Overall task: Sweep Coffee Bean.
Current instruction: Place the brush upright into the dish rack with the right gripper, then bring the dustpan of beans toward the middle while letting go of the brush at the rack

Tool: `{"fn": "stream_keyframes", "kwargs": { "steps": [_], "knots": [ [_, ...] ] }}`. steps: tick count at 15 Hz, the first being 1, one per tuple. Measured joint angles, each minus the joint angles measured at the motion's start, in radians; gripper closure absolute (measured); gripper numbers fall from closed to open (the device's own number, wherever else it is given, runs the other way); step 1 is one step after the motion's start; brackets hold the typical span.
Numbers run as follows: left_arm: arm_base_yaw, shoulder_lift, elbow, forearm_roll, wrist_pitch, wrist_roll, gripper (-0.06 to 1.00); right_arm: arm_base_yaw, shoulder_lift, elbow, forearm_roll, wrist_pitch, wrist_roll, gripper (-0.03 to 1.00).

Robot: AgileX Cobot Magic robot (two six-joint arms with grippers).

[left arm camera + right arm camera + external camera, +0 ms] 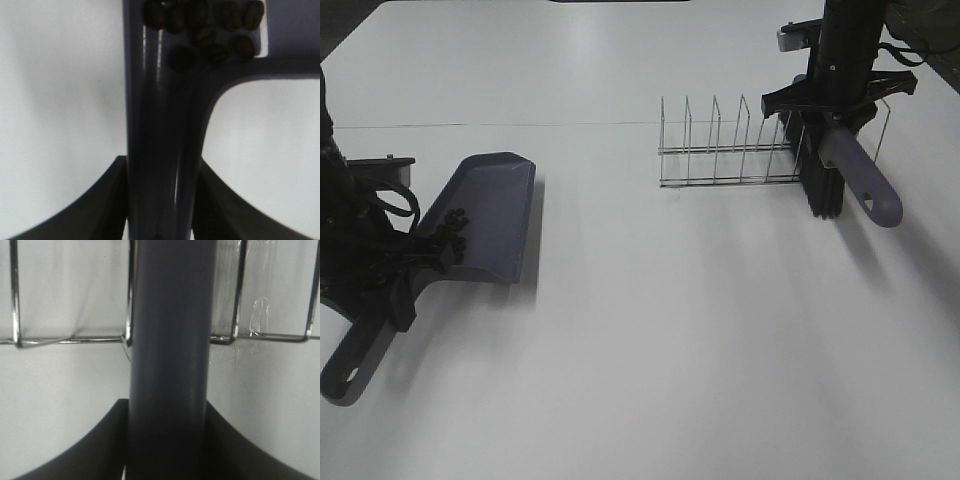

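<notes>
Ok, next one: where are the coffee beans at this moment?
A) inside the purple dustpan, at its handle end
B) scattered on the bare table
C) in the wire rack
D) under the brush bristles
A: the coffee beans lie clustered inside the purple dustpan where the pan meets its handle, as the left wrist view also shows.

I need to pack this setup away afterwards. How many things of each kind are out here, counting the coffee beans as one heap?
dustpan: 1
brush: 1
wire rack: 1
heap of coffee beans: 1
Total: 4
</notes>
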Motion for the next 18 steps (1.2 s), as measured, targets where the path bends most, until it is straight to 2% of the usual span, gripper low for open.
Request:
{"fn": "stream_keyframes", "kwargs": {
  "steps": [3,6,7,12,18],
  "knots": [
    [0.000,0.000,0.000,-0.014,0.000,0.000,0.62,-0.004,-0.001,0.000,0.020,0.000,-0.022,0.64],
    [0.000,0.000,0.000,-0.016,0.000,0.000,0.62,-0.003,-0.031,-0.001,0.049,-0.003,-0.053,0.36],
    [0.000,0.000,0.000,-0.016,0.000,0.000,0.62,-0.002,-0.042,-0.001,0.049,-0.004,-0.053,0.32],
    [0.000,0.000,0.000,-0.024,-0.010,0.000,0.62,-0.002,-0.168,0.059,0.052,-0.012,-0.068,0.29],
    [0.000,0.044,-0.052,-0.069,-0.038,0.000,0.62,-0.002,-0.447,0.367,0.053,-0.012,-0.104,0.29]
  ]
}}
